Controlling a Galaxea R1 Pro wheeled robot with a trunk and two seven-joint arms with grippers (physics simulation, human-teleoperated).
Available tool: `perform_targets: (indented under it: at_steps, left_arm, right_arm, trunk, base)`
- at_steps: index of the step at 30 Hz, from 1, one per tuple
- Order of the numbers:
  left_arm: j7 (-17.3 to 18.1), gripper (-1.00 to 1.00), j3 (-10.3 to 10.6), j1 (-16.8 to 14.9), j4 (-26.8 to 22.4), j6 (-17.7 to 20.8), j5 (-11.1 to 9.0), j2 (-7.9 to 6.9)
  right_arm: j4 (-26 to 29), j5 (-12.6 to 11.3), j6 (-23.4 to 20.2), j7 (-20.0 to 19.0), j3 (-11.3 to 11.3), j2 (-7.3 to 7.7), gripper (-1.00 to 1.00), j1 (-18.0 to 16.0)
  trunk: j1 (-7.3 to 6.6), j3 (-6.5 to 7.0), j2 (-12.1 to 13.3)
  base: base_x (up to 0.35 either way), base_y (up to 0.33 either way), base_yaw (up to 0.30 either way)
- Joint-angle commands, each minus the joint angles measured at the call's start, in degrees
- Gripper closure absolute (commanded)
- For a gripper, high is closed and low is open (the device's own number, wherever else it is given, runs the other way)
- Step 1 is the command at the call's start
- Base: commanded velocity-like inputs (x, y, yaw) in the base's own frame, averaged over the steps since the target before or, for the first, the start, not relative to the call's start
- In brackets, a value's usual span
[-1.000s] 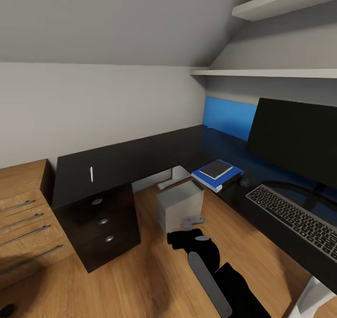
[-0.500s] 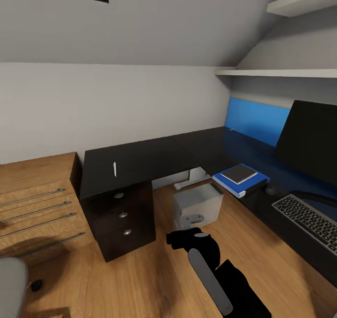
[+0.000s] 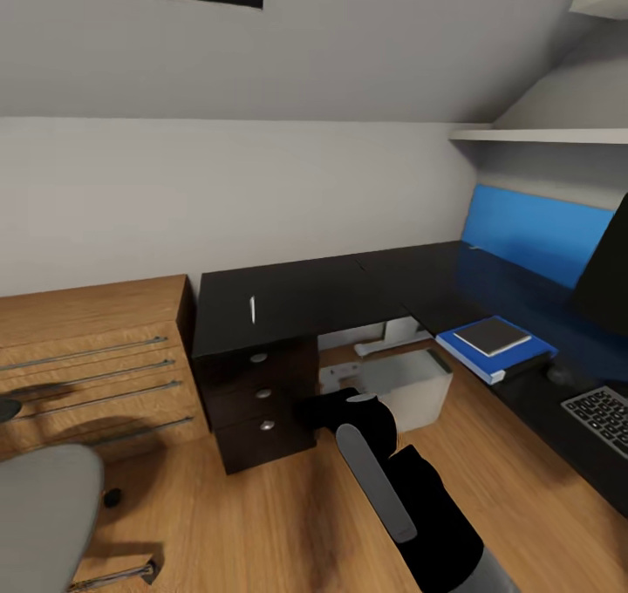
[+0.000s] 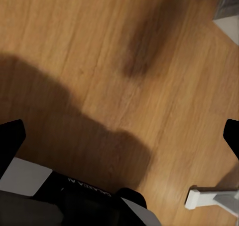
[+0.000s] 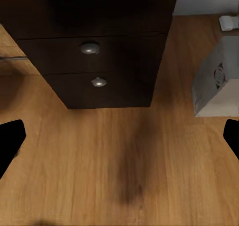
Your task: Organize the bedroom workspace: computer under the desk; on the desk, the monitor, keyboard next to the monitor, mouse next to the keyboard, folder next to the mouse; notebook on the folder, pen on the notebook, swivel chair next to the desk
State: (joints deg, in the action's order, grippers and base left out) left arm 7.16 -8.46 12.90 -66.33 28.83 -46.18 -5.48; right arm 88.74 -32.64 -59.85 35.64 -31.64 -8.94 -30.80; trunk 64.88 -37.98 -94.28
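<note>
The glossy black desk (image 3: 305,292) runs along the wall and turns down the right side. A white pen (image 3: 253,309) lies on its left wing, above the drawer unit (image 3: 262,392). On the right wing a black notebook (image 3: 493,336) rests on the blue folder (image 3: 501,359), with the keyboard (image 3: 602,412) and a corner of the monitor (image 3: 609,277) beyond. The grey computer (image 3: 410,385) stands on the floor under the desk. The swivel chair's grey seat (image 3: 39,510) shows at the lower left. My right gripper (image 5: 119,138) is open over the floor, facing the drawers (image 5: 92,49). My left gripper (image 4: 119,136) is open above bare floor.
A low light-wood dresser (image 3: 87,357) stands left of the desk, touching it. A long blue panel (image 3: 536,240) lines the wall behind the right wing, with white shelves (image 3: 541,135) above. My right arm (image 3: 375,480) reaches across the wood floor. The desk's white foot (image 4: 211,198) is near my left gripper.
The camera has swung left, so the desk, folder and keyboard slid right in the picture and most of the monitor left it. The chair seat and more of the dresser came into view.
</note>
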Motion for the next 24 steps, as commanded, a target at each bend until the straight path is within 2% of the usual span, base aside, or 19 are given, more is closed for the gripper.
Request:
perform_targets:
  at_steps: [1,8,12,16,20,24]
  left_arm:
    - [0.1,-1.00,-0.1,0.0,-0.1,0.3,-0.2,0.02]
    - [0.1,-1.00,0.0,0.0,0.0,0.2,-0.2,0.03]
    - [0.0,-1.00,0.1,0.0,0.0,0.2,-0.2,0.03]
    - [0.0,-1.00,0.2,0.0,0.0,0.2,-0.1,0.08]
    - [0.0,-1.00,0.2,0.0,0.0,0.2,-0.1,0.10]
    - [0.0,-1.00,0.2,0.0,0.0,0.2,0.0,0.10]
  right_arm:
    - [0.1,-0.6,-0.1,0.6,0.0,-0.12,-1.00,-0.5]
    - [0.2,-0.6,-0.1,0.2,0.0,-0.40,-1.00,-2.3]
    - [0.0,-0.5,-0.1,0.1,0.2,-0.05,-1.00,-2.4]
    - [-3.3,-0.7,-0.1,0.0,0.3,0.24,-1.00,-2.3]
    - [-6.8,-0.4,2.5,0.0,0.2,0.37,-1.00,-2.1]
    - [-7.9,-0.2,5.7,0.0,0.1,0.46,-1.00,-1.7]
  trunk:
    - [0.00,-0.06,0.0]
    - [0.00,-0.12,0.0]
    - [0.00,-0.13,0.0]
    - [0.00,-0.13,0.0]
    - [0.00,-0.13,0.0]
    - [0.00,-0.13,0.0]
  base:
    - [0.000,0.000,0.167]
    - [0.000,0.000,0.075]
    - [0.000,0.000,0.018]
    - [0.000,0.000,0.007]
    - [0.000,0.000,0.003]
    - [0.000,0.000,0.001]
